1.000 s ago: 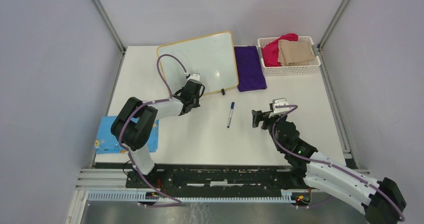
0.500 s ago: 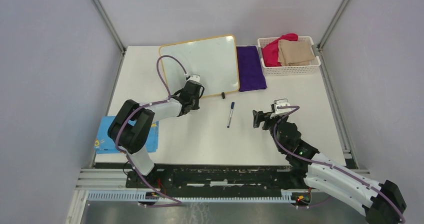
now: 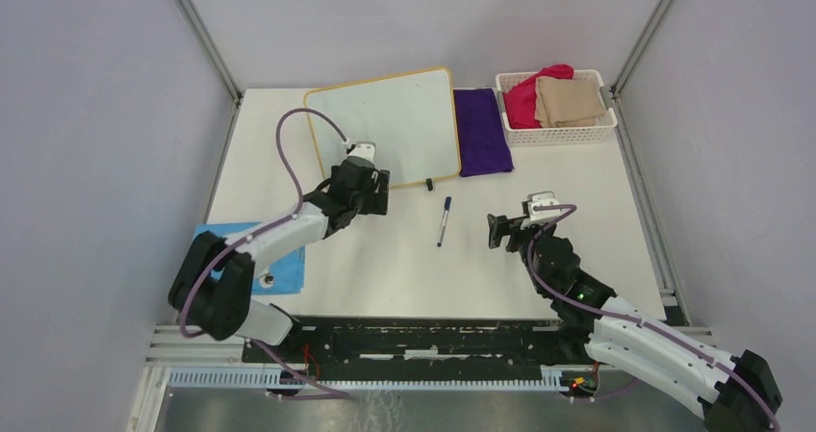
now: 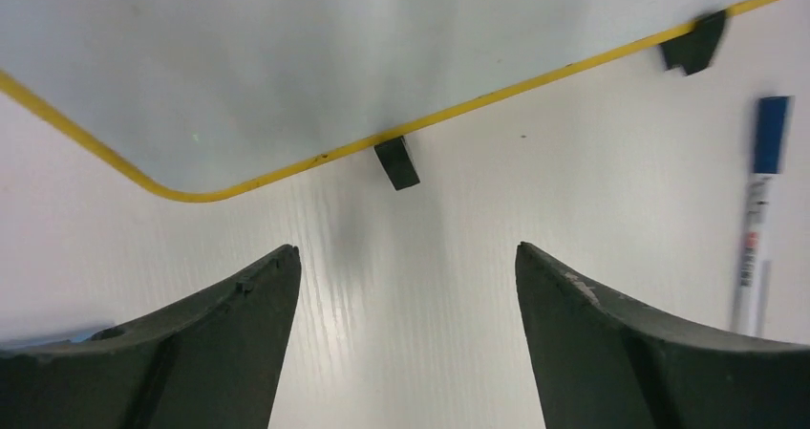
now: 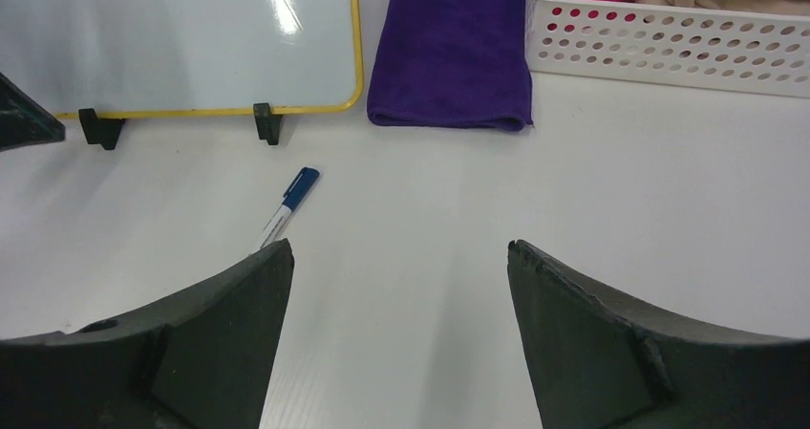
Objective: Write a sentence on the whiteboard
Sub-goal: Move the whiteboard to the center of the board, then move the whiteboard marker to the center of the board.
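The whiteboard at the far edge of the counter is blank; all writing is left. The marker lies free; left fingers and right fingers are open, empty.

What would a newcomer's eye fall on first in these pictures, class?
The blank, yellow-framed whiteboard lies at the far side, with a purple cloth beside it and a white basket of pink and tan fabric further right. A blue-capped marker lies alone, just in front of the board.
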Motion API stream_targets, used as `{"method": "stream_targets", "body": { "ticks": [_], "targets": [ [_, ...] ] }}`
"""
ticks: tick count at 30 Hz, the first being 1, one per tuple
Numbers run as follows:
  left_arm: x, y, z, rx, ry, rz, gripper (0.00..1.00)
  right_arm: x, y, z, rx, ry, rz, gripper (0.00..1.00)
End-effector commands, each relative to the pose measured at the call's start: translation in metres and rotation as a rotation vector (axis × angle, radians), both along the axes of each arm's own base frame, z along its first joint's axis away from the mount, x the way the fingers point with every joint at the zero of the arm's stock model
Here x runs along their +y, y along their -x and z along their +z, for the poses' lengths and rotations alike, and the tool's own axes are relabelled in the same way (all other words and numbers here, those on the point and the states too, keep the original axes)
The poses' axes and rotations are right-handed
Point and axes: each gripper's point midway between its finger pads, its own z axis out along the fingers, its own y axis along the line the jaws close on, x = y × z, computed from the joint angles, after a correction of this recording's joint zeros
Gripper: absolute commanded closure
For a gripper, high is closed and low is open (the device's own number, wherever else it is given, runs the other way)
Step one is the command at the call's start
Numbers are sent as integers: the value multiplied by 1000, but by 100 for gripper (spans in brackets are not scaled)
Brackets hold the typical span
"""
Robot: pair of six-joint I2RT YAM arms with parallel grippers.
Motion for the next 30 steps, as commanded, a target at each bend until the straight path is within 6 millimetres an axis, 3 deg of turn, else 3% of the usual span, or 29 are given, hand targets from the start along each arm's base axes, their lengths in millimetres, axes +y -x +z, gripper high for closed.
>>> {"method": "stream_targets", "body": {
  "ticks": [1, 6, 10, 13, 15, 19, 21, 30],
  "targets": [
    [-7, 12, 64, -129, 128, -3, 10, 1, -3, 19, -29, -27, -11, 11],
    [-9, 24, 130, -263, 229, -58, 4, 11, -7, 30, -22, 1, 28, 10],
    [-14, 25, 192, -410, 286, -129, 4, 32, -11, 36, 3, 10, 98, 10],
    [-17, 20, 234, -509, 327, -141, 4, 55, -17, 29, 71, 24, 161, 10],
    [-16, 14, 252, -556, 335, -119, 3, 72, -20, 18, 139, 33, 199, 11],
    [-8, 10, 255, -612, 296, -104, 4, 97, -26, -13, 278, 61, 243, 11],
    [-2, 17, 249, -637, 302, -106, 3, 107, -29, -22, 323, 65, 257, 12],
    [12, 53, 258, -772, 313, -133, 4, 130, -40, -64, 454, 65, 257, 16]
  ]
}}
